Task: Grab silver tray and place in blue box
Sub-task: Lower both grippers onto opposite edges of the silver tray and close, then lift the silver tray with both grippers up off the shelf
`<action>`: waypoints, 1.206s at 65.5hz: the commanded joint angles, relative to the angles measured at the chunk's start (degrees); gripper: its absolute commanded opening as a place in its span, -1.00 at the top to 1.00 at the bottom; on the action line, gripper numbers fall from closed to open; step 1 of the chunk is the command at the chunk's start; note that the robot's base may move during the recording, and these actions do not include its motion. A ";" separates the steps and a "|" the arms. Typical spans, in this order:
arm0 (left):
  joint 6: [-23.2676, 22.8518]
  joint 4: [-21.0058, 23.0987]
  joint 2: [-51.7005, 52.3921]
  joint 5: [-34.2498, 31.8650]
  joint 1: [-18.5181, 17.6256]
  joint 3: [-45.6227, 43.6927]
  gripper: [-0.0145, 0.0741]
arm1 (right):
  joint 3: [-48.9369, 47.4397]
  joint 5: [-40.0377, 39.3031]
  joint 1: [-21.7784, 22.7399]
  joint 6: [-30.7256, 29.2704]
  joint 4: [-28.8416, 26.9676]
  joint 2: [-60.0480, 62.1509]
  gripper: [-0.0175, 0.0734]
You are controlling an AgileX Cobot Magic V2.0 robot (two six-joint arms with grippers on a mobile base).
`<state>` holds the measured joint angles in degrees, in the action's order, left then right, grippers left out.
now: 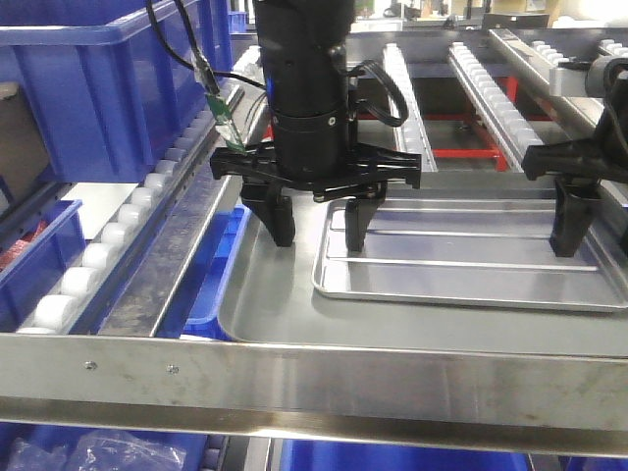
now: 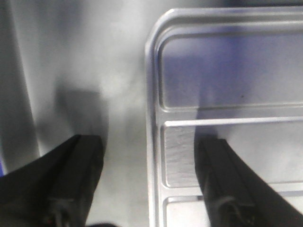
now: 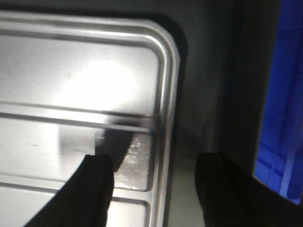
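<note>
The silver tray (image 1: 471, 270), shiny with two long ridges, lies inside a larger dull grey tray (image 1: 270, 314). My left gripper (image 1: 319, 228) is open and straddles the silver tray's left rim (image 2: 152, 118), with one finger (image 2: 75, 179) outside on the grey tray and the other (image 2: 227, 184) over the silver base. My right gripper (image 1: 608, 226) is open and straddles the right rim (image 3: 164, 118), with one finger (image 3: 97, 189) inside the tray and one (image 3: 227, 189) outside. Neither gripper holds anything. The blue box (image 1: 108, 88) stands at the back left.
A white roller track (image 1: 108, 245) runs along the left beside the grey tray. A metal rail (image 1: 314, 378) crosses the front. Lower blue bins show at the left (image 1: 39, 265) and below (image 1: 392, 456). More roller tracks (image 1: 491, 78) lie behind. Blue plastic (image 3: 284, 118) shows right of the trays.
</note>
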<state>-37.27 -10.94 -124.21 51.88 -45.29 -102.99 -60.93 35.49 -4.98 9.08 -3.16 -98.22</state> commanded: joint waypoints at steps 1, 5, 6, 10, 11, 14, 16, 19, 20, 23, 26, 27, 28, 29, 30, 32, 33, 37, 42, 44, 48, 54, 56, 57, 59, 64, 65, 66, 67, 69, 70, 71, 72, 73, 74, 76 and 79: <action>-0.62 -0.52 2.35 -1.02 -0.01 -1.42 -0.07 | -1.83 -2.22 0.31 -0.57 0.00 2.19 -0.43; -0.62 -0.62 2.35 -1.02 -0.01 -1.42 -0.02 | -1.83 -2.22 0.31 -0.57 0.00 2.19 -0.35; -0.62 -0.62 2.35 -1.02 -0.01 -1.42 0.00 | -1.83 -2.22 0.31 -0.57 0.00 2.19 -0.32; -0.62 -0.62 2.35 -0.90 -0.01 -1.42 0.10 | -1.83 -2.10 0.31 -0.57 0.00 2.19 -0.18; -0.62 -0.62 2.35 -0.90 -0.01 -1.42 0.13 | -1.83 -2.04 0.31 -0.57 0.00 2.19 -0.15; -0.62 -0.73 2.35 -0.90 -0.01 -1.42 0.25 | -1.83 -1.89 0.31 -0.57 0.00 2.19 -0.02; -0.62 -0.83 2.35 -0.90 -0.01 -1.42 0.32 | -1.83 -1.72 0.31 -0.57 0.00 2.19 0.05; -0.62 -1.07 2.35 -0.90 -0.01 -1.42 0.46 | -1.83 -1.58 0.31 -0.57 0.00 2.19 0.18; -0.62 -1.20 2.35 -0.90 0.08 -1.42 0.48 | -1.83 -1.59 0.31 -0.57 0.00 2.19 0.20; -0.62 -1.35 2.35 -0.90 0.08 -1.42 0.63 | -1.83 -1.59 0.31 -0.57 0.00 2.19 0.32; -0.62 -1.35 2.35 -0.90 0.32 -1.42 0.77 | -1.83 -1.50 0.31 -0.57 0.00 2.19 0.46; -0.62 -1.35 2.35 -0.90 0.32 -1.42 0.82 | -1.83 -1.45 0.31 -0.57 0.00 2.19 0.49; -0.62 -1.45 2.35 -0.90 0.43 -1.42 0.86 | -1.83 -1.45 0.31 -0.57 0.00 2.19 0.51; -0.62 -1.45 2.35 -0.90 0.42 -1.42 0.90 | -1.83 -1.45 0.31 -0.57 0.00 2.19 0.50; -0.62 -1.45 2.35 -0.90 0.42 -1.42 0.93 | -1.83 -1.45 0.31 -0.57 0.00 2.19 0.49; -0.62 -1.49 2.35 -0.90 0.44 -1.42 0.91 | -1.83 -1.45 0.31 -0.57 0.00 2.19 0.48; -0.62 -1.49 2.35 -0.90 0.44 -1.42 0.90 | -1.83 -1.45 0.31 -0.57 0.00 2.19 0.48; -0.62 -1.59 2.35 -0.82 0.54 -1.42 0.89 | -1.83 -1.63 0.31 -0.57 0.05 2.19 0.48; -0.62 -1.59 2.35 -0.64 0.54 -1.42 0.90 | -1.83 -1.69 0.31 -0.57 0.05 2.26 0.48; -0.62 -1.48 2.46 -0.32 0.54 -1.42 0.90 | -1.83 -1.69 0.31 -0.57 0.05 2.45 0.48; -0.62 -1.48 2.83 0.69 0.54 -1.42 0.91 | -2.02 -0.94 0.31 -0.57 0.05 3.22 0.48; -0.62 -1.66 4.32 2.28 0.64 -1.42 0.91 | -3.05 1.39 0.19 -0.57 0.05 5.00 0.48; -0.62 -1.76 5.16 2.80 0.64 -1.42 0.91 | -3.65 2.34 0.19 -0.57 0.05 5.75 0.48; -0.62 -1.94 5.52 2.95 0.64 -1.42 0.91 | -3.88 2.85 0.19 -0.57 0.05 6.38 0.48; -0.62 -2.06 6.36 3.53 0.64 -1.42 0.91 | -4.47 4.26 0.19 -0.57 0.05 7.30 0.48; -0.49 -2.14 8.68 6.00 1.09 -1.42 0.91 | -6.23 7.50 0.08 -0.57 0.05 10.11 0.48; -0.49 -2.14 9.12 6.56 1.09 -1.42 0.91 | -6.53 8.21 0.04 -0.57 0.05 10.67 0.48; -0.49 -2.34 9.36 6.83 1.09 -1.42 0.91 | -6.67 8.82 -0.02 -0.57 0.05 10.95 0.48; -0.49 -2.60 9.82 7.37 1.23 -1.42 0.91 | -7.12 9.36 -0.12 -0.57 0.05 11.51 0.48; -0.49 -3.10 11.01 8.63 1.35 -1.42 0.91 | -7.71 10.37 -0.45 -0.57 0.05 12.95 0.48; -0.49 -3.29 11.50 9.08 1.35 -1.42 0.91 | -7.97 10.81 -0.55 -0.57 0.05 13.52 0.48; -0.49 -3.41 11.76 9.28 1.35 -1.42 0.91 | -8.11 11.19 -0.61 -0.57 0.05 13.82 0.48; -0.49 -3.65 12.28 9.63 1.35 -1.42 0.91 | -8.45 11.55 -0.79 -0.52 0.05 14.40 0.48; -0.49 -3.79 13.09 10.08 1.35 -1.42 0.91 | -8.65 11.82 -1.12 -0.52 0.05 14.99 0.48; -0.49 -3.91 13.59 10.35 1.35 -1.42 0.91 | -8.80 12.02 -1.39 -0.52 0.05 15.85 0.48; -0.49 -4.34 14.70 10.65 1.35 -1.42 0.91 | -9.06 12.46 -1.89 -0.52 0.05 16.97 0.48; -0.49 -4.62 16.44 11.05 1.35 -1.42 0.91 | -9.23 12.89 -2.70 -0.35 0.05 18.32 0.48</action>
<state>-38.33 -11.51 -114.46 60.02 -44.44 -103.01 -67.53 48.77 -6.84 9.08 -4.44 -85.11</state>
